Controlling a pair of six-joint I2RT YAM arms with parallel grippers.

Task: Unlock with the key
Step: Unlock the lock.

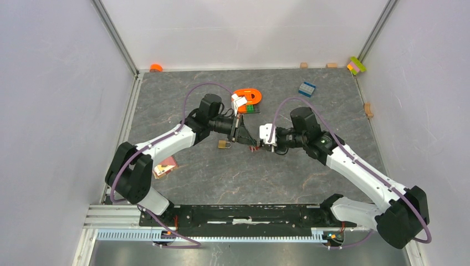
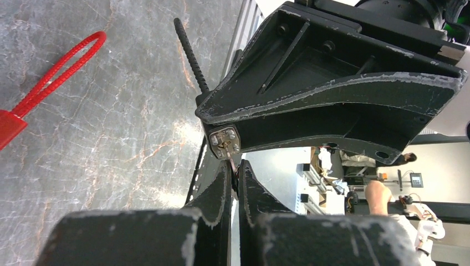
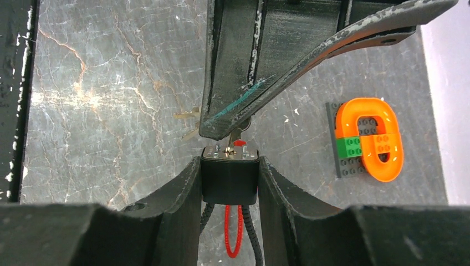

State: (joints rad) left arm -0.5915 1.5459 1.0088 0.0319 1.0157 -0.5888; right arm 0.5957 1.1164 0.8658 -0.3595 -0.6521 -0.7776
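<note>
Pinching the key [image 2: 235, 163], left end effector [image 2: 234, 173] meets right end effector's [image 3: 229, 164] lock [image 3: 229, 182].

We find the padlock [image 1: 224, 144] mid-counter [image 1: 221, 180], lock [image 3: 230, 180] right of it, ring [image 1: 248, 97] behind, block [image 1: 306, 88] by the far edge, card [image 1: 164, 166] by the left edge.

Left fingers [image 2: 215, 191] and right fingers [image 3: 180, 191] tip to tip (left pair nearly closed, right pair wider)
</note>
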